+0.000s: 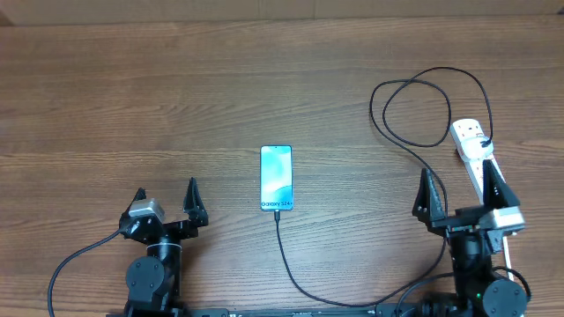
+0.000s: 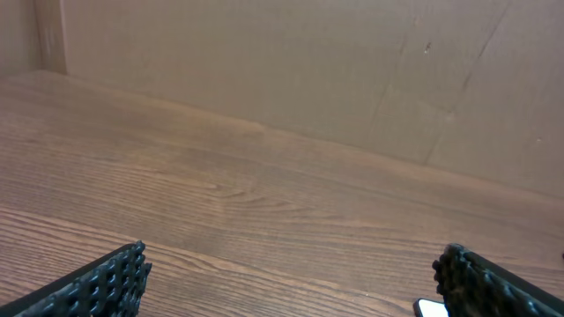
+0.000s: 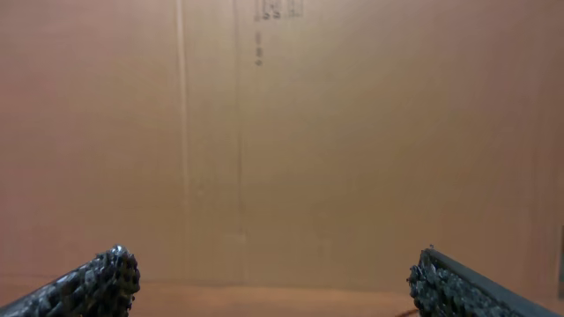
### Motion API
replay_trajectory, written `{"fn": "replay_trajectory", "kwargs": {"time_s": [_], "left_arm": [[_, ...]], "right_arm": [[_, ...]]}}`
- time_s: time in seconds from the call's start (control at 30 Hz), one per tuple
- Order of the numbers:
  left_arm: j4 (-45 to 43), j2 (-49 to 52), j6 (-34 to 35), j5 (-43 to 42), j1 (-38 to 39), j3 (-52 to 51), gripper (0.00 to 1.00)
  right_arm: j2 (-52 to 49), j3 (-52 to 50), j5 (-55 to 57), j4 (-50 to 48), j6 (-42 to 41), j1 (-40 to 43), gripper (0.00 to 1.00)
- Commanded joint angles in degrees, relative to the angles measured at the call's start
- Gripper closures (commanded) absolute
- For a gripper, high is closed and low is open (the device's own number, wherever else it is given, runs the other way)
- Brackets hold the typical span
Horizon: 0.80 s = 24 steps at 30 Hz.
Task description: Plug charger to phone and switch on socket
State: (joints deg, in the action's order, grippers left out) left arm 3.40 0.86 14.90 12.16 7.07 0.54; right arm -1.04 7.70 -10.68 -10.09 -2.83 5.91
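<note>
Socket (image 1: 470,141) lies just fwd of R gripper (image 1: 456,176), a bit to its right side, so R arm is the near one.
Socket sits at right side of table (image 1: 132,88), long axis approx. away from me w/ a small tilt. Its near end is hidden behind R outer finger, and I cannot make out the red switch in overhead view. Charger (image 1: 284,255) loops from socket, goes along near edge and up to near end of phone (image 1: 276,178) at centre. Its tip seems touching the port, so I judge the switch is next. R gripper fingers stand wide apart w/ nothing between. L gripper (image 1: 166,187) is also apart, empty, well apart from socket.
</note>
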Motion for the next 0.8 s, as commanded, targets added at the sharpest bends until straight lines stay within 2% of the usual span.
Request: {"fn": "replay_trajectory", "kwargs": {"time_s": [0.0, 0.2, 0.53, 0.77], "left_arm": [[-0.11, -0.44, 0.35, -0.55, -0.31, -0.26, 0.01], [-0.11, -0.44, 0.35, -0.55, -0.31, -0.26, 0.00], [-0.11, -0.44, 0.35, -0.55, -0.31, -0.26, 0.00], [-0.11, -0.44, 0.35, -0.55, -0.31, -0.26, 0.01]], "right_arm": [[0.87, -2.89, 2.36, -0.11, -0.13, -0.28, 0.00], [0.87, -7.19, 4.28, 0.28, -0.13, -0.31, 0.00], [0.87, -7.28, 6.12, 14.03, -0.15, -0.44, 0.00], [0.87, -7.26, 6.14, 14.49, -0.13, -0.44, 0.00]]}}
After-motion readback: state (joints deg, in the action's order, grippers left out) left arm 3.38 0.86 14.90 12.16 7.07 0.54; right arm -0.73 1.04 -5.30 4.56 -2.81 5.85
